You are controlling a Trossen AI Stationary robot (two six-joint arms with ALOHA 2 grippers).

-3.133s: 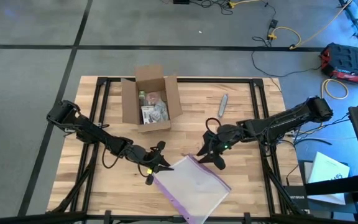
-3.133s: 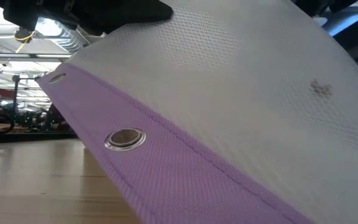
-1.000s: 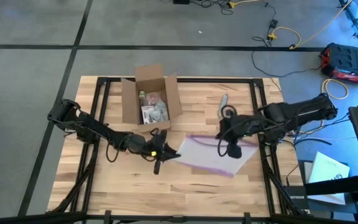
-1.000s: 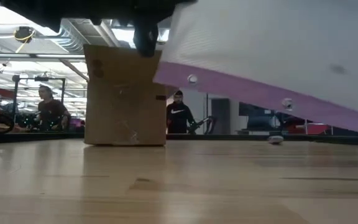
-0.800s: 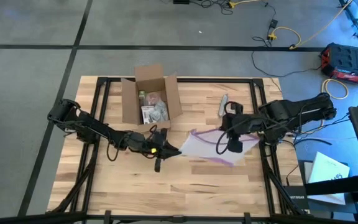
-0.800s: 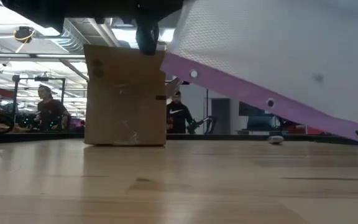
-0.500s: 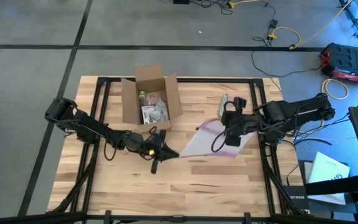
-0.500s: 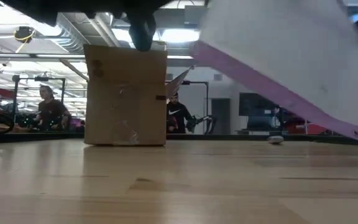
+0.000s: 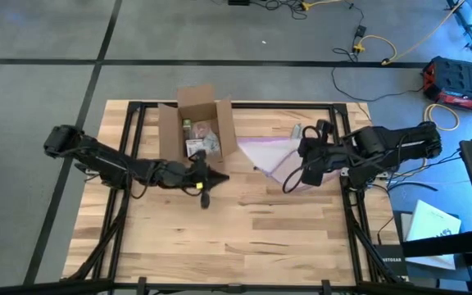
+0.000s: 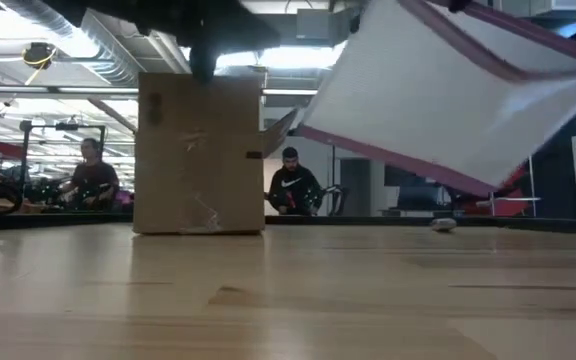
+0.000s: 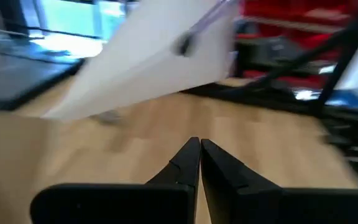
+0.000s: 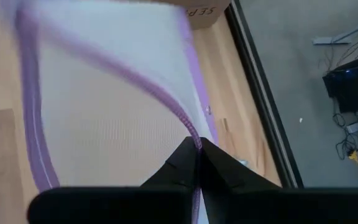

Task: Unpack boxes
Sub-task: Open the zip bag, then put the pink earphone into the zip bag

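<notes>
Item: one brown cardboard box (image 9: 197, 129), flaps open, small packaged goods visible inside, stood on the wooden desk (image 9: 244, 238) toward its far edge, just beyond the left fingers (image 9: 206, 178). Those fingers were pressed together with nothing between them, well above the desk. Right fingers (image 9: 295, 157), well to the side of the box, were pinched tight on the purple zip edge of a clear plastic bag (image 9: 269, 154), which hung lifted off the desk between them and the box. A small grey tool (image 9: 296, 131) lay just past the right fingers.
</notes>
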